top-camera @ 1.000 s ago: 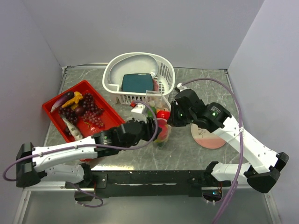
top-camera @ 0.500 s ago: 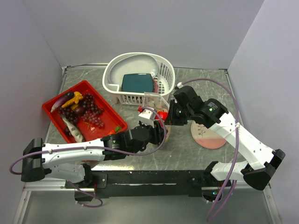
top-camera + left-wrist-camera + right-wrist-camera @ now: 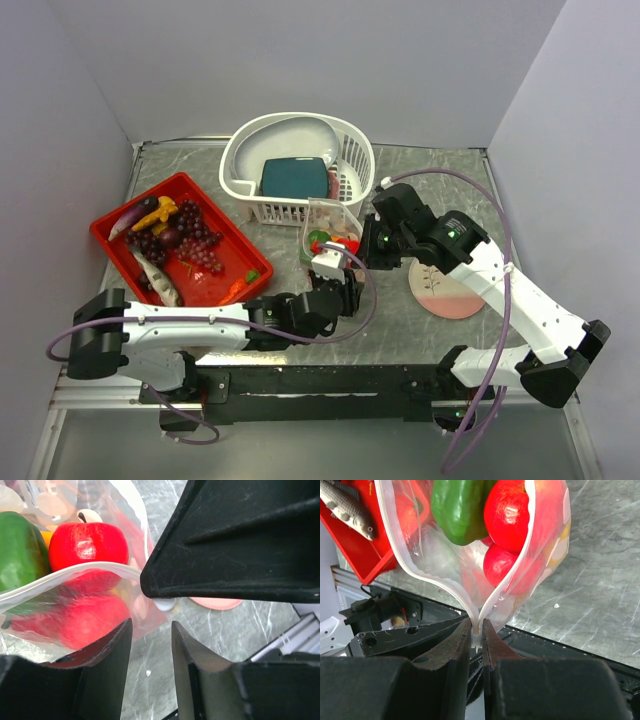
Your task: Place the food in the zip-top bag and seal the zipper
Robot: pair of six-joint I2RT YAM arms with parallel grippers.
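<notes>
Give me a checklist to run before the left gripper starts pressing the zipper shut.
1. Anchor: the right gripper is clamped on one end of the zipper: ok.
2. Presser: the left gripper is on the zipper: not ok; its jaws stand apart, with the strip beyond the tips.
3. Mouth of the zip-top bag closed: not ok; it gapes.
4. Contents: apples and green pepper are inside the bag: ok.
5. All food bagged: not ok; grapes lie in the red tray.
6. Food clear of the zipper line: cannot tell.
</notes>
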